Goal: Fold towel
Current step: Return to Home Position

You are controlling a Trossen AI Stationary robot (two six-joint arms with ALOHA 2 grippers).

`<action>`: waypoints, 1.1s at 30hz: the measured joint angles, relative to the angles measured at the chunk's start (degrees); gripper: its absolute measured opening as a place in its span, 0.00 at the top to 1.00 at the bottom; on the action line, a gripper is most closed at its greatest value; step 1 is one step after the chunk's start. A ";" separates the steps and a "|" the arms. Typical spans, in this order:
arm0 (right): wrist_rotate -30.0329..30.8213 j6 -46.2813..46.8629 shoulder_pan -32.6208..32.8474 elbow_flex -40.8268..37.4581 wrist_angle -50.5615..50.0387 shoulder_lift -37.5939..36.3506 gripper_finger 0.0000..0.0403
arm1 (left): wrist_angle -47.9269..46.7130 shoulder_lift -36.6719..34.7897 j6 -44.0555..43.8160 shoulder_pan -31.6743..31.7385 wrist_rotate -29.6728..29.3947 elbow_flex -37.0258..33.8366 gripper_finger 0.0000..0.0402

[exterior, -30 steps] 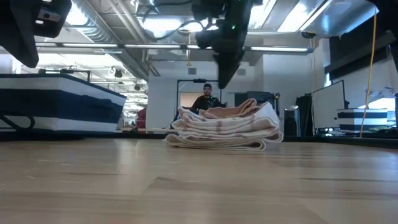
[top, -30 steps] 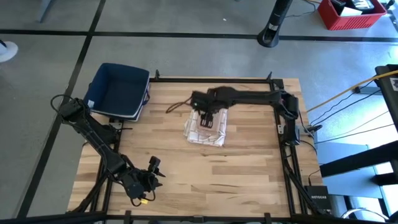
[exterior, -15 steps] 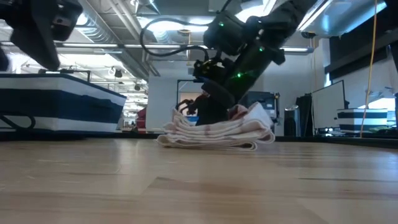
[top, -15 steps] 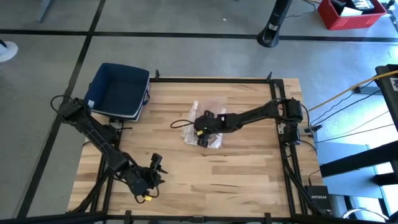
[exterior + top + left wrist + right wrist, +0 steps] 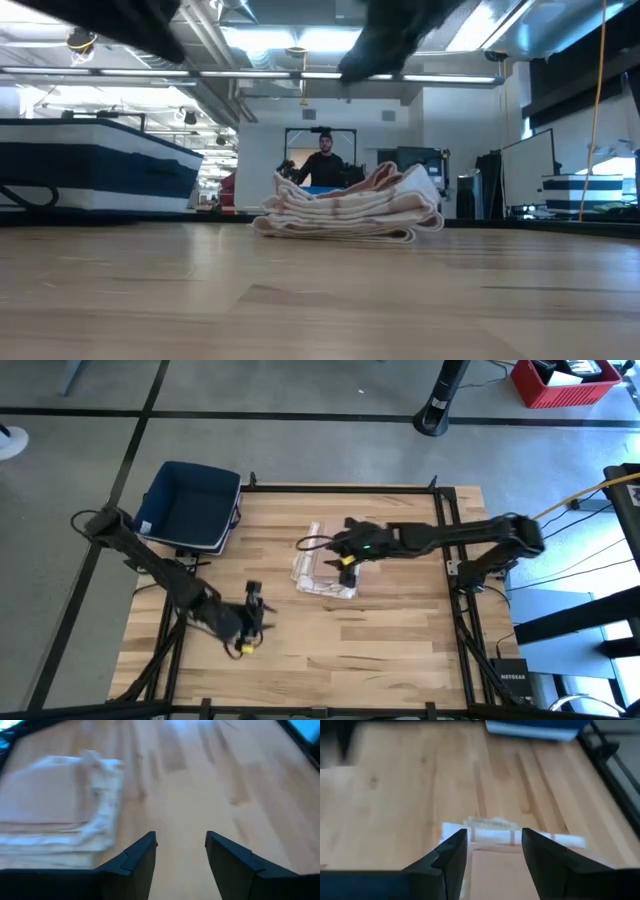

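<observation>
From the high view I see the stack of towels (image 5: 322,570) lying near the middle of the table (image 5: 400,650), a little toward its far edge. The low view shows the stack (image 5: 350,212) flat on the wood. A light brown towel (image 5: 375,180) sits folded on top, with folded white patterned towels (image 5: 340,222) under it.

My right arm reaches in from the right side, and the right gripper (image 5: 345,552) hangs over the right-hand part of the stack. Its wrist camera shows the two dark fingers (image 5: 451,852) parted, with nothing between them. The light brown towel (image 5: 502,870) and a white edge lie below the gap. In the low view the arms are only dark blurs along the top of the picture, above the towels and not touching them.

The left gripper (image 5: 250,625) is over the near left part of the table, well apart from the stack. Its fingers (image 5: 142,855) are spread too, with bare wood showing between them. In its wrist camera the stack (image 5: 55,815) lies off to one side.

A blue bin (image 5: 190,505) sits at the far left corner of the table, partly over the edge, away from both grippers. Beyond the table a person (image 5: 322,165) in dark clothing shows in the room behind the towels
</observation>
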 joint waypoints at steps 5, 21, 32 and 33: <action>-1.10 -1.52 -0.28 -7.48 3.05 -9.47 0.53 | 1.68 -10.46 5.05 8.53 3.10 -4.99 0.69; -20.23 2.24 -12.95 -39.40 28.20 -32.37 0.88 | 20.16 -36.84 6.91 41.00 25.01 -29.37 0.98; -13.79 7.66 -16.06 -53.17 31.95 -47.86 0.97 | 19.72 -53.47 2.32 44.93 22.41 -38.37 0.99; -13.13 7.85 -15.35 -54.26 32.02 -49.82 0.98 | 19.80 -54.62 2.11 44.93 22.21 -39.18 1.00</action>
